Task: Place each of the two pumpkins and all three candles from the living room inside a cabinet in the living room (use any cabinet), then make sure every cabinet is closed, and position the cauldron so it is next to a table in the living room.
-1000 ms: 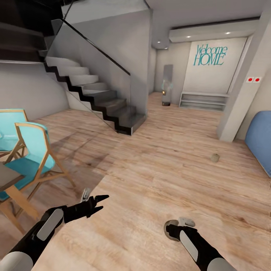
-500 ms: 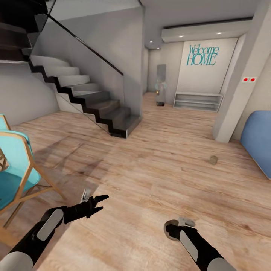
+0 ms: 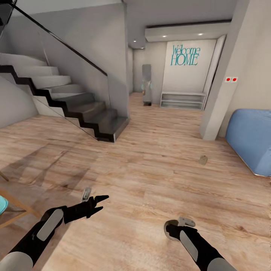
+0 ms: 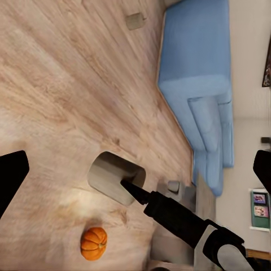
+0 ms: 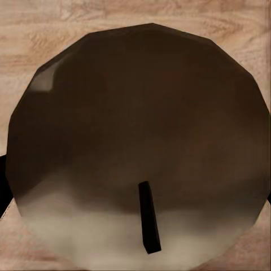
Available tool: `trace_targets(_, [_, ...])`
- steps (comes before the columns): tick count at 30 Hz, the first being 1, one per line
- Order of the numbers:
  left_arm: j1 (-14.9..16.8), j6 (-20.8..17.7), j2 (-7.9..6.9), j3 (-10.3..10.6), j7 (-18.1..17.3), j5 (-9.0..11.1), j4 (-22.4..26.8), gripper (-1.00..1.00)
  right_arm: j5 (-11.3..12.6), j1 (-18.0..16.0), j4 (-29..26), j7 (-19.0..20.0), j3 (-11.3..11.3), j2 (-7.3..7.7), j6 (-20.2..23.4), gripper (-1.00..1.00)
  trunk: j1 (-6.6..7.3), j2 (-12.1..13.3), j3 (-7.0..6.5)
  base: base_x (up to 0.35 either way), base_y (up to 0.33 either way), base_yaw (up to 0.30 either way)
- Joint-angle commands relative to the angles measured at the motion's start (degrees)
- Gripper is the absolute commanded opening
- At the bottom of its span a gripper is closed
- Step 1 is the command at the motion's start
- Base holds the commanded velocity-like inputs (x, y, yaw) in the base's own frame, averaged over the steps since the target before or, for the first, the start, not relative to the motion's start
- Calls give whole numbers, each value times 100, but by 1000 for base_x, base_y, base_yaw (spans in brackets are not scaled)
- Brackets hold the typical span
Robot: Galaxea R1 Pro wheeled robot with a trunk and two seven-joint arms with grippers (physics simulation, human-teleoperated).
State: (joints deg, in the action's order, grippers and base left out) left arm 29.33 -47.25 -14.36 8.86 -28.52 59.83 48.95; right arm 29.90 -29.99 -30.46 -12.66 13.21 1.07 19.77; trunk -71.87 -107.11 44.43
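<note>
pumpkin (image 4: 94, 243) looks light, rigid, ribbed; grab round its middle. left gripper (image 3: 95, 201) spread empty, right gripper (image 3: 177, 225) probably holding a candle, can't tell.

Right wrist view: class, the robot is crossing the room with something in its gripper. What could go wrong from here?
1. The candle seems held by its sides, with one finger of the right gripper on either side; it may swing or slip off.
2. The pumpkin lies loose on the floor close by; the base might knock it away.
3. A small object lies on the floor ahead and could be run over.
</note>
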Motion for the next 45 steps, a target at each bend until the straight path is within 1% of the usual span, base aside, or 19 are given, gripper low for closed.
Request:
trace_targets(1, [3, -12, -6, 11, -11, 11, 0, 100, 51, -3, -12, -53, 46, 7, 18, -100, -3, -2, 5, 341, 41, -257])
trace_targets(21, [3, -13, -6, 11, -7, 11, 0, 100, 51, -6, -12, -53, 47, 7, 18, -100, -3, -2, 5, 341, 4, -257])
trace_targets(27, [3, -12, -6, 12, -5, 11, 0, 100, 51, -3, -12, -53, 48, 7, 18, -100, -3, -2, 5, 341, 113, -254])
trace_targets(45, [3, -12, -6, 19, -5, 11, 0, 100, 51, -6, -14, -54, 50, 7, 18, -100, -3, -2, 5, 341, 126, -19])
